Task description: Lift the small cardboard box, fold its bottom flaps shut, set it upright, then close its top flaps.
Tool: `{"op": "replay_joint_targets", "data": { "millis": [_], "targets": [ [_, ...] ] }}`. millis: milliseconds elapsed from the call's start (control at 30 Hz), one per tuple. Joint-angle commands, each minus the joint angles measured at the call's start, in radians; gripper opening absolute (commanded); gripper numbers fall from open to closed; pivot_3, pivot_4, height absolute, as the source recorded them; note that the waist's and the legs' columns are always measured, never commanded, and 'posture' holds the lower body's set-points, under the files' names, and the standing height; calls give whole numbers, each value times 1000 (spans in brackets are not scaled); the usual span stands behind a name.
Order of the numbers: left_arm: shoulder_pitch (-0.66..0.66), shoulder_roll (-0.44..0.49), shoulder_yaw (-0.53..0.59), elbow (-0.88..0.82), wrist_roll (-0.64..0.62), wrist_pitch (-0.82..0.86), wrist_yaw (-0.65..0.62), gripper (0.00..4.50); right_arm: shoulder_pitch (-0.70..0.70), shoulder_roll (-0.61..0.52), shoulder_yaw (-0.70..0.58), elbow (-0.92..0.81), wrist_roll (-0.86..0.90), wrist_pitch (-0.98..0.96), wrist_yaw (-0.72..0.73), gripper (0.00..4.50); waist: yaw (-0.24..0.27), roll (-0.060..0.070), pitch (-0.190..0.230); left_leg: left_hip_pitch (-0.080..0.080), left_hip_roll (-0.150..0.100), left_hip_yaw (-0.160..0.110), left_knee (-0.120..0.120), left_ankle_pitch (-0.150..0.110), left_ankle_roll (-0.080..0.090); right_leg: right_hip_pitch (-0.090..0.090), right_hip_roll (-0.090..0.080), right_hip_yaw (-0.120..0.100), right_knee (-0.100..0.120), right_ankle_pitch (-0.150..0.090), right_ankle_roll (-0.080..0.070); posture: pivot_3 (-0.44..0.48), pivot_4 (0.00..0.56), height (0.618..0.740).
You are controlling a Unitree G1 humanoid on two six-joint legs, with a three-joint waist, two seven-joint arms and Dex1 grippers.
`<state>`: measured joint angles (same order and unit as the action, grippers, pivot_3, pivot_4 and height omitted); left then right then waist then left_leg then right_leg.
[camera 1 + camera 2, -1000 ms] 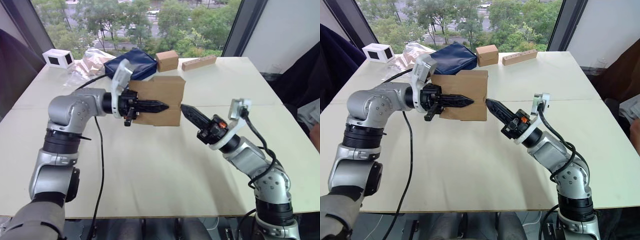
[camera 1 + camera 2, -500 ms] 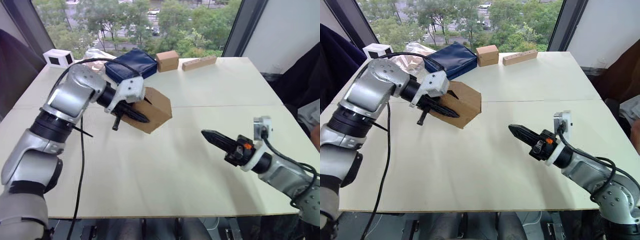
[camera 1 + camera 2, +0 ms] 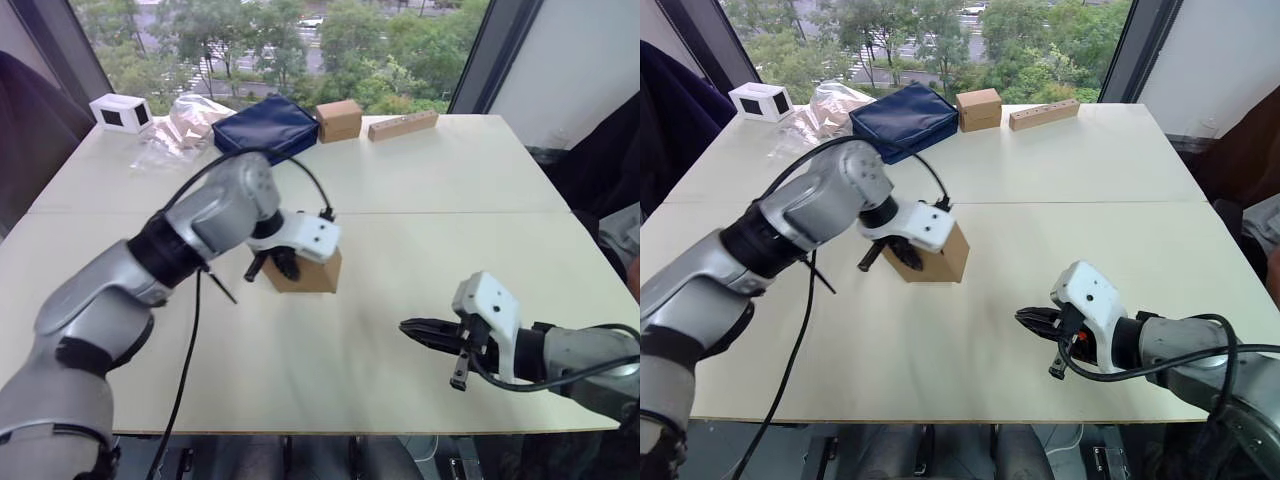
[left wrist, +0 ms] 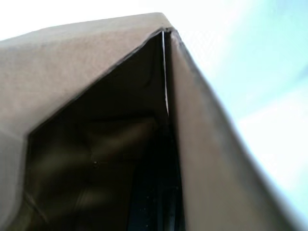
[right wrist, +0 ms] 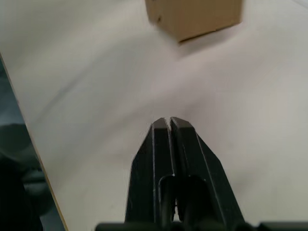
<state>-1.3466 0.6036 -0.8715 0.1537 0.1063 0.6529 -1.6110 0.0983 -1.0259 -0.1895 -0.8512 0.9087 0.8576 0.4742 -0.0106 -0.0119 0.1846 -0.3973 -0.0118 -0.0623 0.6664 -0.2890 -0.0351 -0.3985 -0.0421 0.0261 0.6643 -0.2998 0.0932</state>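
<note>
Bright window daylight from beyond the table; wrist views blurred.

Plain brown small cardboard box

Pale cream table, a seam running across it at mid-depth. Behind its far edge, a large window with dark slanted frame bars on each side; daylight comes in through it. Outside: green treetops and a road with cars, seen from high up. To the right of the window, a plain white wall. Dark fabric at both side margins; cannot tell what it is.
</note>
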Motion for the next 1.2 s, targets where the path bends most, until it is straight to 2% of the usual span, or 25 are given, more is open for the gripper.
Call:
{"op": "replay_joint_targets", "data": {
  "millis": [33,233,400,533,667,767,933,1033,1133,1200],
  "targets": [
    [-76,-31,-70,30,-43,84,-3,0,28,39,27,-24,-75,-39,-13,69,-3,0,0,0,0,0,0,0,0,0,0,0,0,0,0,0,150,740],
    [-109,-57,-163,28,-77,116,-3,0,42,106,67,-28,-144,-57,-34,69,-6,1,0,2,1,1,0,0,0,0,1,1,1,0,0,0,150,740],
    [-88,-114,-162,37,-53,166,1,0,36,139,69,-28,-171,-51,-45,69,0,1,0,2,1,1,0,0,0,0,1,1,1,0,0,0,150,740],
    [-96,-158,-142,86,-37,203,2,1026,26,153,66,-15,-183,-46,-37,0,0,1,0,2,0,0,0,0,0,1,0,1,1,0,0,0,150,740],
    [-100,-167,-125,97,-34,222,-3,2590,-3,157,70,7,-190,-38,-26,0,-6,1,0,2,1,1,0,0,0,0,1,1,1,0,0,0,150,740],
    [-131,-152,-108,99,-91,280,-3,3644,-28,162,74,27,-190,-35,-15,0,-3,1,0,2,1,0,0,0,0,1,1,1,1,0,0,0,150,740],
    [-217,-121,1,163,-256,358,-3,3644,-41,185,45,43,-156,-35,13,0,-2,1,0,1,1,0,0,0,0,0,1,1,1,0,0,0,150,740],
    [-249,-37,27,120,-475,418,-3,3644,-27,191,25,59,-154,-48,42,0,-6,1,0,2,1,1,0,0,0,0,0,1,1,0,0,0,150,740],
    [-235,-36,115,204,-450,453,10,3644,-37,193,7,86,-146,-58,70,0,-4,1,0,3,1,1,0,0,0,1,0,1,2,0,0,0,150,740],
    [-211,-42,230,268,-462,450,76,3644,-51,206,-21,101,-115,-58,78,0,-3,1,0,4,1,1,0,0,0,2,0,1,2,0,0,0,150,740]
  ]
}}
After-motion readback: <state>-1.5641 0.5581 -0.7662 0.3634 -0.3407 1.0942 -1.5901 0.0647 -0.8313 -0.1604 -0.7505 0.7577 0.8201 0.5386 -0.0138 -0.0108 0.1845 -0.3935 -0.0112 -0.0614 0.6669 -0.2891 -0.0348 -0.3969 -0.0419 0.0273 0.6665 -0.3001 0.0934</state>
